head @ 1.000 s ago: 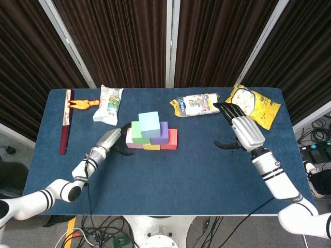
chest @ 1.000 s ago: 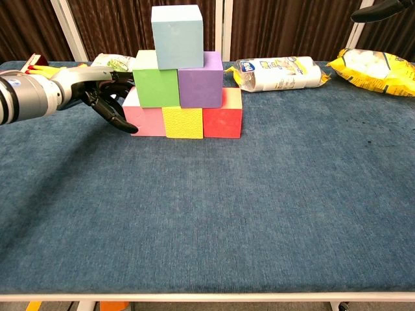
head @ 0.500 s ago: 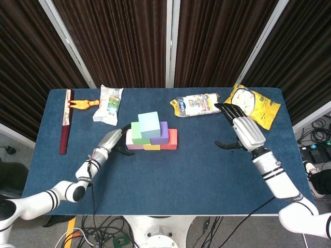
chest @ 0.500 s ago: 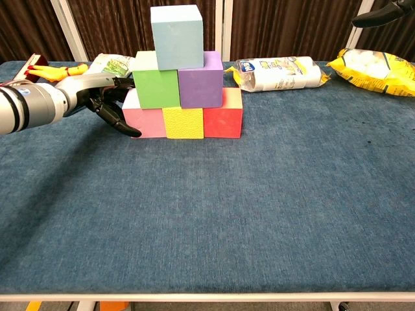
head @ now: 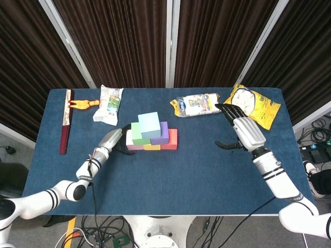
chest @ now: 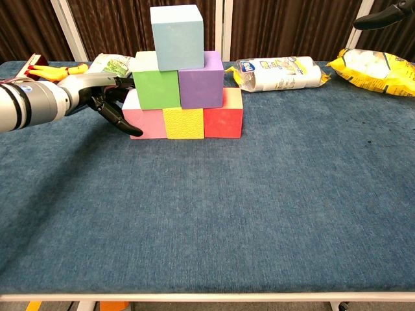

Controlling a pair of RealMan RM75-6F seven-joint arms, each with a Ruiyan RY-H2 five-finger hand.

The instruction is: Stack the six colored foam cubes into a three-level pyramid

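Note:
A three-level pyramid stands mid-table. Its bottom row is a pink cube (chest: pixel 146 121), a yellow cube (chest: pixel 182 122) and a red cube (chest: pixel 222 116). A green cube (chest: pixel 155 83) and a purple cube (chest: pixel 200 81) form the second row, and a light blue cube (chest: pixel 177 28) (head: pixel 149 124) tops them. My left hand (chest: pixel 104 97) (head: pixel 113 140) lies at the pink cube's left side, fingers spread and touching it, holding nothing. My right hand (head: pixel 244 129) hovers open far to the right, away from the cubes; only a fingertip (chest: pixel 382 14) shows in the chest view.
A white snack bag (head: pixel 108 104), a rubber chicken (head: pixel 83 104) and a red stick (head: pixel 65 121) lie at the back left. A wipes pack (head: pixel 195 104) and a yellow bag (head: pixel 253 106) lie at the back right. Blue table (chest: pixel 259 214) spreads in front.
My left hand has crept slightly right, closer against the pink cube. The right hand and the pyramid have barely moved.

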